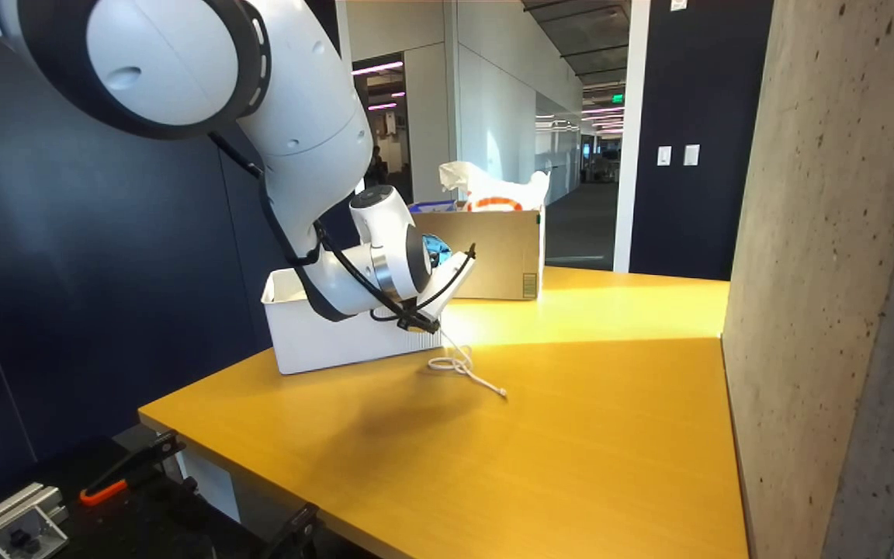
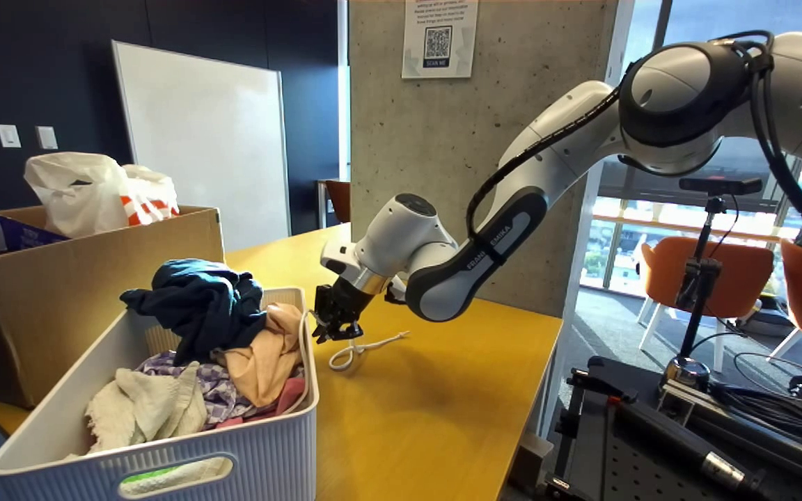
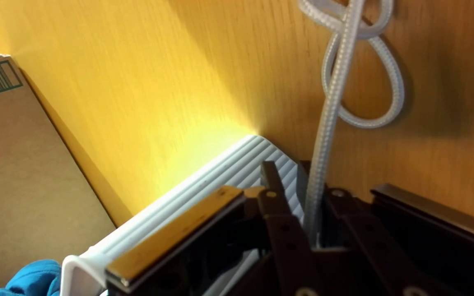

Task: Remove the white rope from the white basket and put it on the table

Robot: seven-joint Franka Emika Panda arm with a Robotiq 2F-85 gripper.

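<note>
In the wrist view the claw (image 3: 289,179) has its fingers nearly together with the white rope (image 3: 331,107) running between them — pinching it, as I read it — so letting go is not yet done; further along, the rope loops on the tabletop (image 3: 117,61) just beside the ribbed end of the white basket (image 3: 228,172). In an exterior view, the basket stands along the tabletop's left edge, in from the left corner (image 1: 161,411), and the tangle and free end lie on the wood, well in from every edge that shows; for that length the placing looks done. In an exterior view into the basket, cloths (image 2: 209,334) fill it, and the free end points roughly toward the corner by the concrete pillar (image 2: 436,139). Whether some rope hangs inside the rim I cannot tell — if so, lifting that clear is left, then laying down the held stretch and releasing it.
</note>
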